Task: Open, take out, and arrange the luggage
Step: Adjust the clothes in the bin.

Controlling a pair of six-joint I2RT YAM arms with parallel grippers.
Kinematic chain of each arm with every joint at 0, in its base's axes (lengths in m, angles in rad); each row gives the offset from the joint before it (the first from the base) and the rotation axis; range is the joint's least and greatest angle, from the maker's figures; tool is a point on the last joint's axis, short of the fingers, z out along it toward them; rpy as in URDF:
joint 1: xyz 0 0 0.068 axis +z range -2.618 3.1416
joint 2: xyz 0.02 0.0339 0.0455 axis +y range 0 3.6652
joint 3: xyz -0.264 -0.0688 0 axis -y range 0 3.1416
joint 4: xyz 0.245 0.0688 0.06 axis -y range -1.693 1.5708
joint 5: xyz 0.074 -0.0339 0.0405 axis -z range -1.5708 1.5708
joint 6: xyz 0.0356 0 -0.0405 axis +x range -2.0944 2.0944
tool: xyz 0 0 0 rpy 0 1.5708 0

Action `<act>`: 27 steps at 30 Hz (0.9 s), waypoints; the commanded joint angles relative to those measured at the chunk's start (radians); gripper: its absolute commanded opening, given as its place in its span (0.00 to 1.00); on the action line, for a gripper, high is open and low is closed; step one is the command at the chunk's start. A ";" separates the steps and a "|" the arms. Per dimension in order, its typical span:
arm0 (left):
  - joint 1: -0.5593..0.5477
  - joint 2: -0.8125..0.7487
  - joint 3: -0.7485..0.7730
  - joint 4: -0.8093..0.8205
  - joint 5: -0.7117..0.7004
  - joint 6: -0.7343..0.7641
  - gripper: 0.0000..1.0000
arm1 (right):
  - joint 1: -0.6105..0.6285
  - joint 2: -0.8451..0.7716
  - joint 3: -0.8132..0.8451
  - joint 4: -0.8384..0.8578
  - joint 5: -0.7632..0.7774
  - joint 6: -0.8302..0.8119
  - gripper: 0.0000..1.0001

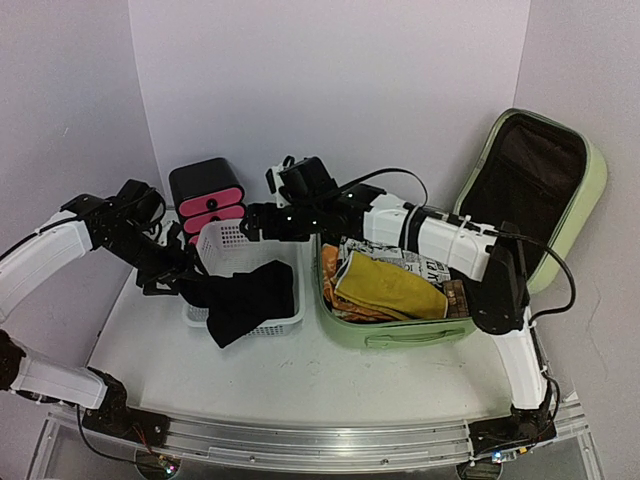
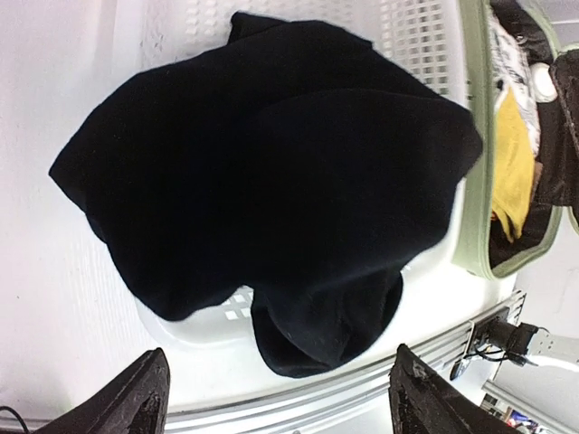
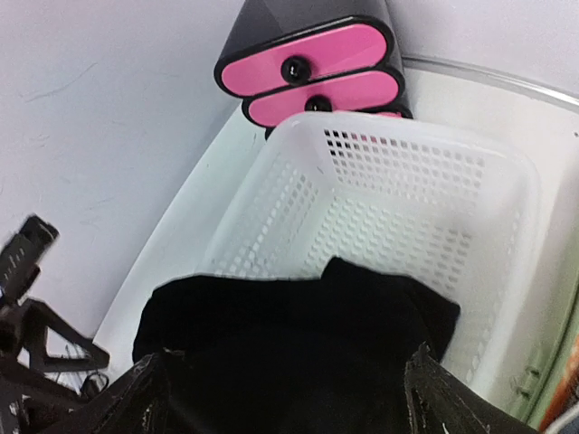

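The luggage (image 1: 400,335), a light-green suitcase, lies open at the right with its black-lined lid (image 1: 540,190) leaning against the wall. A yellow cloth (image 1: 385,285) and printed items fill its base. A black garment (image 1: 250,300) is draped over the front of the white basket (image 1: 240,240) and hangs over its rim. My left gripper (image 1: 178,283) hovers at the garment's left edge. In the left wrist view its fingers (image 2: 136,402) stand wide apart with nothing between them. My right gripper (image 1: 250,225) hangs over the basket's back, open above the garment (image 3: 298,344).
A black drawer box with pink fronts (image 1: 205,190) stands behind the basket against the back wall. The suitcase rim (image 2: 479,181) lies right beside the basket. White walls close in on three sides. A metal rail (image 1: 320,440) runs along the near edge.
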 commanded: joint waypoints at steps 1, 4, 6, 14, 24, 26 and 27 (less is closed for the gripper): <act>0.003 0.055 0.021 0.068 0.015 -0.049 0.85 | 0.001 0.151 0.127 -0.065 0.012 -0.047 0.89; 0.004 0.078 0.010 0.116 0.028 -0.076 0.84 | 0.004 0.219 0.196 -0.117 -0.016 -0.047 0.89; 0.003 0.088 0.002 0.149 0.027 -0.087 0.84 | 0.010 0.233 0.200 -0.149 0.001 -0.047 0.89; 0.002 0.188 -0.016 0.250 0.037 -0.117 0.79 | 0.050 0.252 0.145 -0.225 0.066 -0.046 0.82; 0.003 0.248 -0.061 0.338 -0.029 -0.117 0.42 | 0.051 0.271 0.262 -0.176 0.086 -0.043 0.17; 0.003 0.253 -0.074 0.376 -0.035 -0.113 0.33 | 0.051 0.228 0.223 -0.138 0.136 -0.035 0.10; 0.004 0.257 -0.078 0.399 -0.043 -0.110 0.29 | 0.051 0.207 0.203 -0.119 0.164 -0.032 0.07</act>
